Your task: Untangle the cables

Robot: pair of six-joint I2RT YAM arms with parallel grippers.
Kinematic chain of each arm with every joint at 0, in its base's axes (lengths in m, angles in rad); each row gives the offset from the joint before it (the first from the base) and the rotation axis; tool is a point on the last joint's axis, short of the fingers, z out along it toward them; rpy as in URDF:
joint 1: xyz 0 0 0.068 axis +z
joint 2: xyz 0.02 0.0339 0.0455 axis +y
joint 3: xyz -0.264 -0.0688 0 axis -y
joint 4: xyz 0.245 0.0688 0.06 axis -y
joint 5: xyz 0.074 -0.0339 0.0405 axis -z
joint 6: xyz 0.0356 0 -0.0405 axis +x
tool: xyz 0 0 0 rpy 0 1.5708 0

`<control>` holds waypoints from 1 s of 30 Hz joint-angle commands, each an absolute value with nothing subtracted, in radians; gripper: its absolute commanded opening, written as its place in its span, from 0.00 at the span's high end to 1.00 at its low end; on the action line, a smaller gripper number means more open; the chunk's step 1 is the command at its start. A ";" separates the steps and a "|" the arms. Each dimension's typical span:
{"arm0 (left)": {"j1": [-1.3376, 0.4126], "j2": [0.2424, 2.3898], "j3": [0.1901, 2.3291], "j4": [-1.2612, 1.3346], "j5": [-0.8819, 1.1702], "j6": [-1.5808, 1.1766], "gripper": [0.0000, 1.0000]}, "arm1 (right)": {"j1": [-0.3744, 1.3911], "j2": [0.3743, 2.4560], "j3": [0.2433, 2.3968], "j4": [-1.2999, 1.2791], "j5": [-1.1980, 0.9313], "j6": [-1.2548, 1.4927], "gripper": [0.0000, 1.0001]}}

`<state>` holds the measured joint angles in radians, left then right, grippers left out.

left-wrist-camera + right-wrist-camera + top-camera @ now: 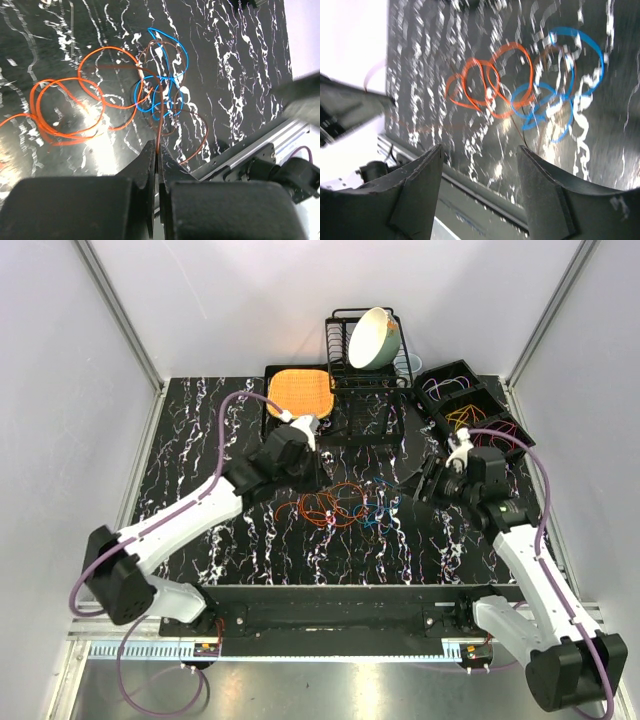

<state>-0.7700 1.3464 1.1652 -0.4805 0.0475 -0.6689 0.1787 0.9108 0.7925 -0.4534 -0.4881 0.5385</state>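
Observation:
The cables (pixel 338 505) lie tangled in the middle of the black marbled table (pixel 200 480). In the left wrist view I see orange loops (pixel 70 107), a blue cable (pixel 167 90) and a maroon-brown cable (pixel 192 127) crossing each other. My left gripper (pixel 158 149) is shut on the maroon-brown strand, which runs up from between its tips into the knot. From above, that gripper (pixel 312 476) sits just left of the pile. My right gripper (pixel 480 150) is open and holds nothing. It hovers right of the pile (pixel 425 485), and its view shows the orange loops (pixel 490 82) and blue loops (pixel 565 75), blurred.
A dish rack (pixel 345 390) holding a tilted bowl (pixel 372 338) stands at the back. An orange pad on a black tray (pixel 298 390) is beside it. Black bins (pixel 465 405) with more wires sit at the back right. The metal rail of the table's near edge (pixel 485 192) runs close below the right gripper.

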 commanded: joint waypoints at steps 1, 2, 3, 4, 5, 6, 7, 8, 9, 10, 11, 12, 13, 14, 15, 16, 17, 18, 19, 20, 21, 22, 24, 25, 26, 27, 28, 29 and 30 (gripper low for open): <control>-0.756 1.416 1.207 -0.350 0.089 -0.718 1.00 | 0.215 0.902 0.726 -0.471 -0.454 0.578 0.35; -0.755 1.449 1.201 -0.342 0.097 -0.732 1.00 | 0.219 0.905 0.721 -0.479 -0.436 0.583 0.35; -0.753 1.465 1.197 -0.330 0.110 -0.739 1.00 | 0.222 0.914 0.715 -0.480 -0.433 0.589 0.36; -0.756 1.480 1.190 -0.319 0.150 -0.747 1.00 | 0.225 0.920 0.712 -0.482 -0.420 0.588 0.36; -0.764 1.506 1.166 -0.304 0.172 -0.767 1.00 | 0.230 0.936 0.712 -0.492 -0.413 0.588 0.36; -0.770 1.515 1.151 -0.267 0.187 -0.778 1.00 | 0.232 0.942 0.712 -0.494 -0.407 0.588 0.36; -0.779 1.526 1.135 -0.247 0.205 -0.788 1.00 | 0.235 0.946 0.707 -0.497 -0.388 0.588 0.36; -0.804 1.545 1.106 -0.230 0.212 -0.804 1.00 | 0.235 0.953 0.706 -0.503 -0.376 0.588 0.36; -0.816 1.555 1.097 -0.207 0.212 -0.805 1.00 | 0.235 0.954 0.706 -0.505 -0.361 0.583 0.36; -0.840 1.565 1.091 -0.199 0.210 -0.810 1.00 | 0.235 0.957 0.710 -0.509 -0.333 0.581 0.36; -0.851 1.574 1.079 -0.193 0.209 -0.814 1.00 | 0.235 0.965 0.716 -0.518 -0.319 0.580 0.36; -0.862 1.592 1.072 -0.183 0.207 -0.816 1.00 | 0.233 0.969 0.721 -0.526 -0.307 0.577 0.36; -0.885 1.598 1.065 -0.180 0.190 -0.813 1.00 | 0.235 0.974 0.733 -0.537 -0.287 0.578 0.36; -0.897 1.608 1.062 -0.178 0.180 -0.811 1.00 | 0.235 0.986 0.736 -0.538 -0.281 0.584 0.36; -0.908 1.627 1.062 -0.179 0.161 -0.807 1.00 | 0.235 0.992 0.738 -0.543 -0.276 0.589 0.35; -0.934 1.646 1.069 -0.179 0.157 -0.795 1.00 | 0.235 0.997 0.742 -0.552 -0.270 0.591 0.35; -0.945 1.666 1.077 -0.181 0.156 -0.790 1.00 | 0.235 1.006 0.741 -0.554 -0.270 0.594 0.35; -0.954 1.684 1.086 -0.181 0.158 -0.787 1.00 | 0.235 1.011 0.738 -0.555 -0.271 0.591 0.35; -0.968 1.727 1.101 -0.183 0.164 -0.785 1.00 | 0.235 1.011 0.726 -0.557 -0.272 0.588 0.35; -0.972 1.745 1.109 -0.183 0.166 -0.785 1.00 | 0.235 1.009 0.718 -0.557 -0.272 0.586 0.35; -0.977 1.765 1.114 -0.183 0.166 -0.787 1.00 | 0.235 1.011 0.712 -0.555 -0.272 0.586 0.35; -0.983 1.790 1.121 -0.183 0.166 -0.788 1.00 | 0.235 1.011 0.697 -0.554 -0.268 0.586 0.35; -0.985 1.813 1.124 -0.186 0.157 -0.792 1.00 | 0.233 1.020 0.689 -0.554 -0.271 0.588 0.35; -0.983 1.833 1.124 -0.186 0.150 -0.793 1.00 | 0.235 1.026 0.686 -0.549 -0.278 0.588 0.35; -0.983 1.841 1.126 -0.190 0.147 -0.793 1.00 | 0.235 1.044 0.683 -0.545 -0.282 0.586 0.35; -0.983 1.848 1.127 -0.193 0.140 -0.793 1.00 | 0.235 1.057 0.683 -0.538 -0.287 0.587 0.35; -0.983 1.861 1.135 -0.196 0.138 -0.792 1.00 | 0.236 1.065 0.680 -0.523 -0.297 0.589 0.36; -0.985 1.873 1.140 -0.199 0.138 -0.790 1.00 | 0.236 1.081 0.675 -0.514 -0.302 0.591 0.36; -0.983 1.881 1.143 -0.199 0.141 -0.788 1.00 | 0.238 1.092 0.673 -0.508 -0.308 0.592 0.38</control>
<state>-0.9844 1.8565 1.0882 -0.2295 0.1604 -0.7982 0.2276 1.0531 0.6838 -0.5468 -0.2981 0.5846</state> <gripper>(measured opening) 0.012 0.642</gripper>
